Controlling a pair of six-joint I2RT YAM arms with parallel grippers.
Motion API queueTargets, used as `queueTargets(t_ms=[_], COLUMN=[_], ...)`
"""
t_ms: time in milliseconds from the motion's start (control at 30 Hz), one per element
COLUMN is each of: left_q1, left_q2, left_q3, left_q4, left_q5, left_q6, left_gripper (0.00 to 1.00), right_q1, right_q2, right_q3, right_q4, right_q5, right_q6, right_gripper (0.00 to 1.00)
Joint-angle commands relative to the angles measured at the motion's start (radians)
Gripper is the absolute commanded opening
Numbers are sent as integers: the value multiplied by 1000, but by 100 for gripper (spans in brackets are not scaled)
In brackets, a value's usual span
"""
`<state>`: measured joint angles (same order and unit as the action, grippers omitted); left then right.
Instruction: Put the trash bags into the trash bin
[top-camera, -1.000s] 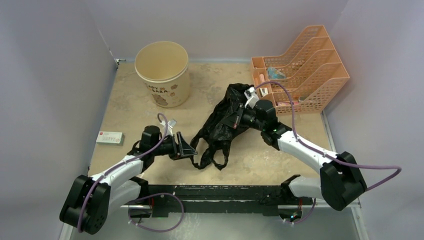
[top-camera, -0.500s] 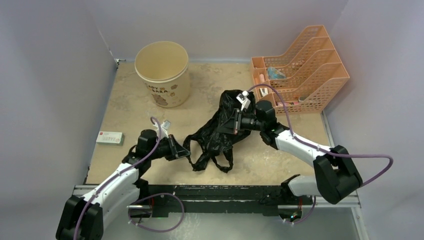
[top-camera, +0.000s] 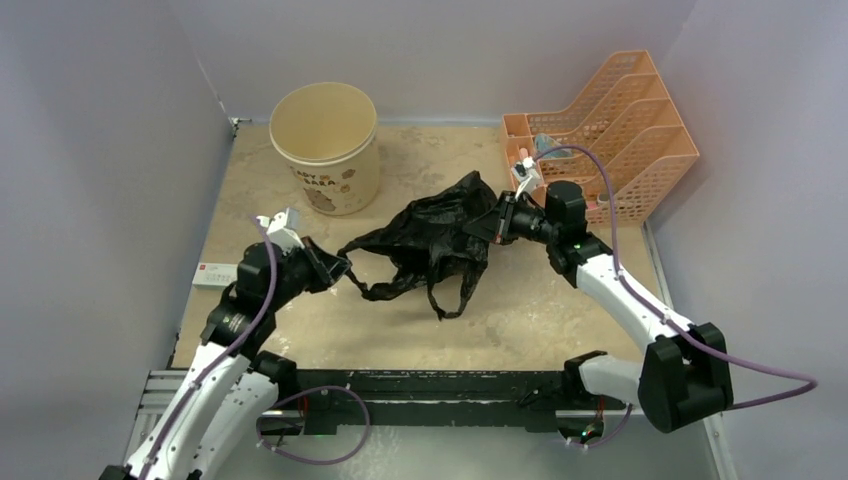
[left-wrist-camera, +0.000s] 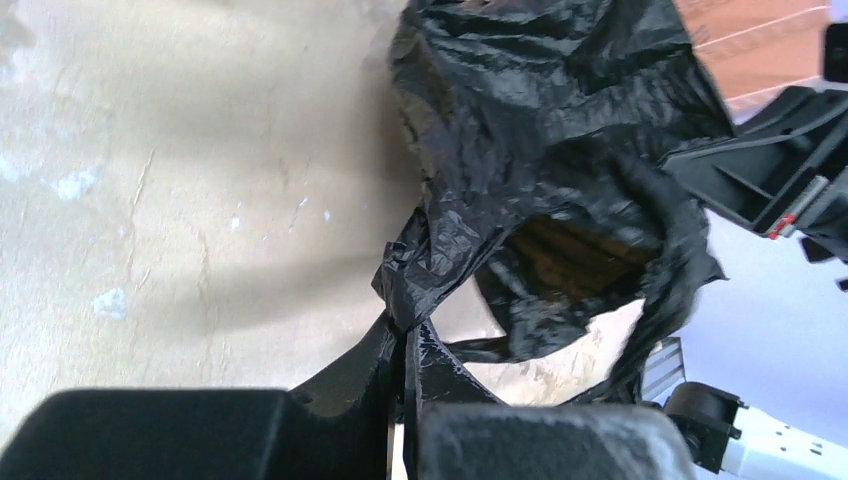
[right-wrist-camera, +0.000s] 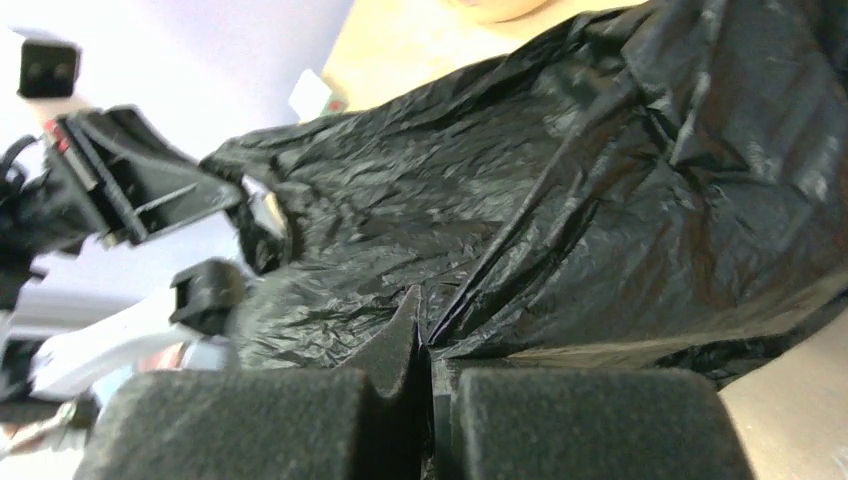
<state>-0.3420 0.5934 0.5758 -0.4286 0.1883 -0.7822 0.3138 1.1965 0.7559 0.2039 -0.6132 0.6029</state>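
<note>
A glossy black trash bag (top-camera: 432, 232) hangs stretched between my two grippers above the middle of the table. My left gripper (top-camera: 340, 268) is shut on the bag's left corner, and the left wrist view shows the film (left-wrist-camera: 560, 150) pinched at my left gripper (left-wrist-camera: 405, 325). My right gripper (top-camera: 494, 222) is shut on the bag's right end, with folds of the bag (right-wrist-camera: 620, 190) clamped at my right gripper (right-wrist-camera: 428, 340). One loop handle (top-camera: 450, 295) dangles below the bag. The cream trash bin (top-camera: 325, 147) stands upright at the back left, away from both grippers.
An orange mesh desk organiser (top-camera: 610, 135) with small items stands at the back right, just behind the right arm. A small white box (top-camera: 217, 275) lies by the table's left edge next to the left arm. Pale grey walls enclose the table on three sides.
The left gripper closed on the bag's left corner and pulled back left, while the right gripper drew back right. The bag is now lifted and stretched out between them.
</note>
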Motion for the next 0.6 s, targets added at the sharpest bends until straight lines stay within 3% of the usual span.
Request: queueTargets(t_ms=[0, 100, 233, 367, 433, 500, 567], left_q1=[-2, -2, -2, -2, -2, -2, -2], left_q2=[-73, -104, -156, -211, -210, -198, -173], left_q3=[38, 46, 93, 138, 156, 164, 152], left_q4=[-3, 37, 71, 115, 130, 126, 121], left_q5=[25, 86, 138, 173, 209, 225, 232], left_q6=[101, 125, 151, 185, 215, 232, 233], left_gripper=[0, 0, 0, 0, 0, 0, 0], right_q1=[4, 7, 10, 11, 10, 11, 10], right_q2=[-33, -77, -90, -164, -183, -170, -127], right_q3=[34, 47, 156, 134, 68, 20, 16], right_q4=[184, 271, 196, 175, 277, 333, 244], right_q5=[-281, -287, -424, -405, -436, -396, -302], right_q6=[-6, 14, -57, -137, -88, -52, -101], right_gripper=[0, 1, 1, 4, 5, 9, 12])
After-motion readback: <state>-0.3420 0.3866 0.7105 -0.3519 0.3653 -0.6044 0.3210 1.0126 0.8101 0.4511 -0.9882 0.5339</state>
